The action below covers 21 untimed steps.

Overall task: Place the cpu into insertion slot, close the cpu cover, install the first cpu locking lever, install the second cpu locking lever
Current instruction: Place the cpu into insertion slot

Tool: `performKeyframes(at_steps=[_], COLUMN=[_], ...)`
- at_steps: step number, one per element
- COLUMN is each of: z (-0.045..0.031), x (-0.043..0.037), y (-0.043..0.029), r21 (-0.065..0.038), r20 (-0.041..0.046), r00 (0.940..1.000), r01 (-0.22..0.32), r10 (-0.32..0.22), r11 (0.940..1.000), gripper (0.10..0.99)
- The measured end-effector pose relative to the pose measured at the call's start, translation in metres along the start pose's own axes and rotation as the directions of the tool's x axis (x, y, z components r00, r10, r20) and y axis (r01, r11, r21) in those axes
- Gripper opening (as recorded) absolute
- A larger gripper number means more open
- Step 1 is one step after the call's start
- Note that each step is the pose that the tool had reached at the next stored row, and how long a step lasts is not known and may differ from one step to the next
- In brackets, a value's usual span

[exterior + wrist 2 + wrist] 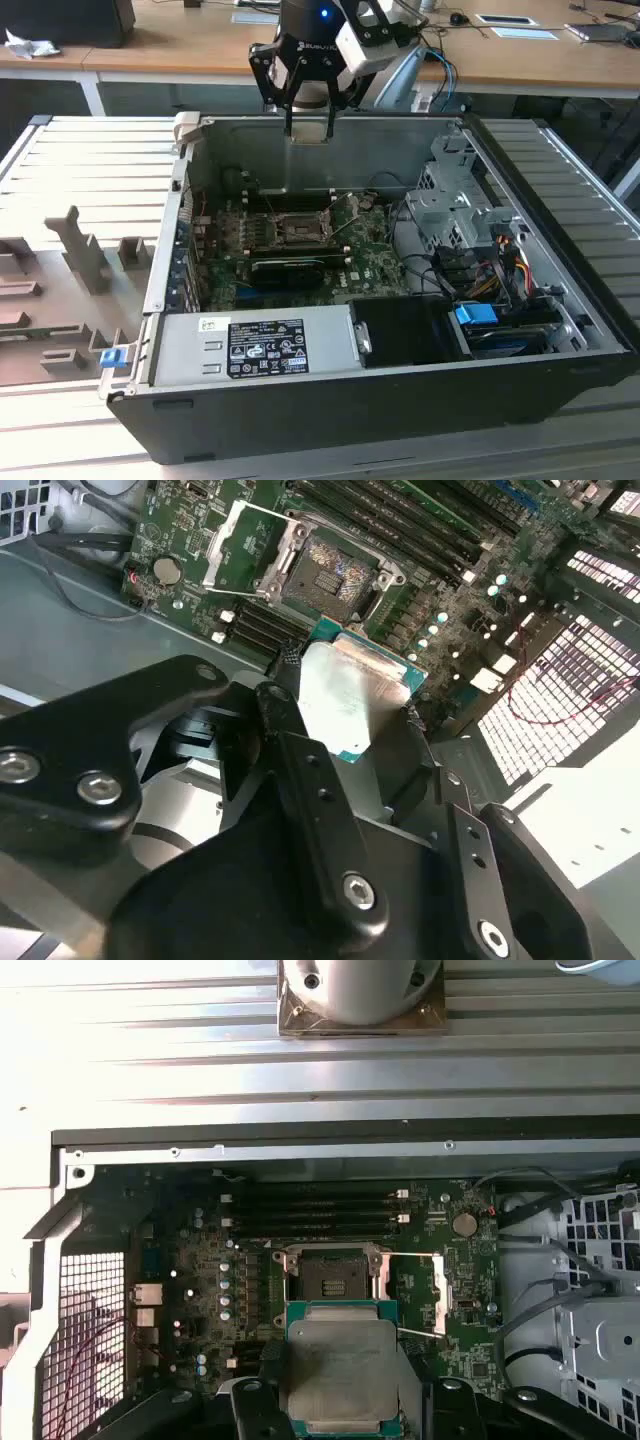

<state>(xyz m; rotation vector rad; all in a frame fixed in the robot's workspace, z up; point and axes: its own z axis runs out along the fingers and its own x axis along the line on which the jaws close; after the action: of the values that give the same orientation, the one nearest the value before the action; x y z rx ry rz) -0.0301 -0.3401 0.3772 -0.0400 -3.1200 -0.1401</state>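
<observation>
Cpu (308,130) clamped between the jaws of the gripper (309,136), above the open case (560,250). Second wrist view: jaws pinch 2 opposite edges, underside left free for seating; insertion slot (335,570) lies beyond the jaws, bare. First wrist view: cpu cover (441,1295) stands swung aside, clearing the slot.

A ribbed metal table (90,150) carries the open computer case (400,400).
</observation>
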Motion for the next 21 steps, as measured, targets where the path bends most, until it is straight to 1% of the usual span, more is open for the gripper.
performKeyframes(at_steps=[3, 7, 9, 11, 16, 21], z=[0.0000, 0.0003, 0.0006, 0.0007, 0.0012, 0.0016], x=[0.0000, 0.0000, 0.0000, 0.0000, 0.0000, -0.0002], y=[0.0000, 0.0000, -0.0001, -0.0001, -0.0004, -0.0010], r21=[0.000, 0.000, 0.000, -0.001, -0.002, 0.002], r20=[0.0002, 0.0037, 0.0059, 0.0068, 0.0089, 0.0092], r00=[1.0000, 0.9992, 0.9978, 0.9970, 0.9950, 0.9944], r01=[-0.001, -0.041, -0.066, -0.077, -0.099, -0.106], r10=[0.001, 0.041, 0.066, 0.077, 0.099, 0.106], r11=[1.0000, 0.9992, 0.9978, 0.9971, 0.9951, 0.9944], gripper=[0.529, 0.529, 0.529, 0.529, 0.529, 0.529])
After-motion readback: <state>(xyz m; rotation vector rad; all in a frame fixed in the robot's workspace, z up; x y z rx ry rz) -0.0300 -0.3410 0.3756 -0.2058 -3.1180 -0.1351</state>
